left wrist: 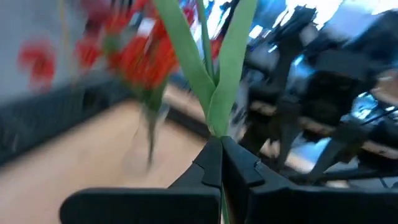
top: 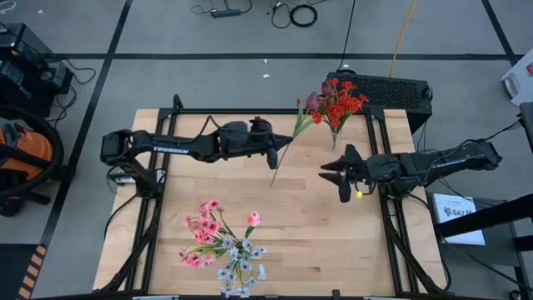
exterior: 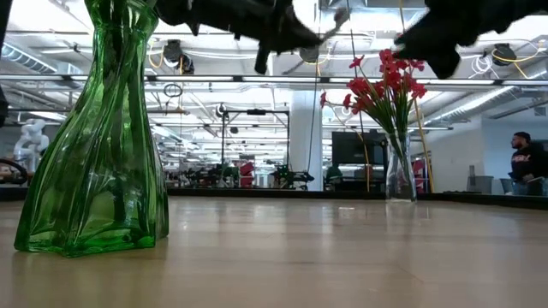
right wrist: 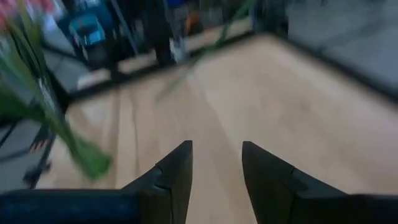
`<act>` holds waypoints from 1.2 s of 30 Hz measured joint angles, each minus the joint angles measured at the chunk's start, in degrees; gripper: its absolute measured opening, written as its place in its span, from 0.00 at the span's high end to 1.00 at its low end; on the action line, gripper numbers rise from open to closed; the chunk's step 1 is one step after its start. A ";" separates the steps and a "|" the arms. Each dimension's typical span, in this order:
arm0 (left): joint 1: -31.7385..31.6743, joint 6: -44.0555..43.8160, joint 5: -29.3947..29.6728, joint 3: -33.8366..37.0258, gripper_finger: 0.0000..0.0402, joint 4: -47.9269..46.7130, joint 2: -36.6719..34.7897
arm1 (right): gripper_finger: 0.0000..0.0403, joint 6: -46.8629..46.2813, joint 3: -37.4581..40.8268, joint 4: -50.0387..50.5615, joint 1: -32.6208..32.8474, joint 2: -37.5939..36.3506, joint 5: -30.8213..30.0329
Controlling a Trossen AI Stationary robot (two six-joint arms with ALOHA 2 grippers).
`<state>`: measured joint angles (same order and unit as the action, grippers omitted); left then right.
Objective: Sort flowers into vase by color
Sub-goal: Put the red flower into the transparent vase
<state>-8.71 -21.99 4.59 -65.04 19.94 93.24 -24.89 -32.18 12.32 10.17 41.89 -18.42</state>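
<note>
1. The left end effector point(top: 275, 155) hangs above the counter point(top: 191, 179), clenched on the stem of a dark maroon flower point(top: 312, 102). In the left wrist view its fingers point(left wrist: 208, 165) meet around the green stalk and long leaves – the bud itself is cut off at the frame edge.
2. From that grip the stem runs up and away toward the clear vase point(top: 335, 137), with the bud just beside the red flowers point(top: 341, 100) standing in it. Whether the bud touches them cannot be made out from above.
3. Nearer the front edge than the left end effector, a green vase point(exterior: 94, 145) holds pink flowers point(top: 202, 229) and whitish-grey sprigs point(top: 241, 267). In the high view its glass is hidden under the blooms; in the low view its top is cut off and no blooms show.
4. The right end effector point(top: 326, 173) hovers over the counter just in front of the clear vase, its fingers point(right wrist: 177, 168) parted and gripping nothing – bare wood shows between them in the right wrist view.
5. In the low view both arms appear only as dark shapes along the top edge; the clear vase stands far back, its red blooms partly overlapped by one of those shapes.
6. A person point(exterior: 527, 158) is at the far right in the room beyond, partly cut off.
</note>
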 joint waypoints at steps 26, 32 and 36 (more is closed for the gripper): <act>1.07 3.37 -11.92 -0.02 1.00 14.63 -0.01 | 0.47 13.71 0.00 -46.48 -7.46 12.43 -3.95; 1.07 3.38 -12.16 -0.02 1.00 14.62 -0.01 | 0.43 13.33 -0.03 -51.69 -9.12 15.24 -3.92; 1.07 3.38 -13.02 -0.02 1.00 14.42 -0.01 | 0.43 10.47 -0.76 -51.59 -10.28 16.24 -3.62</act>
<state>-7.64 -18.61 -8.43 -65.06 34.37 93.23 -14.42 -32.94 -39.27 -0.11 58.13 -22.04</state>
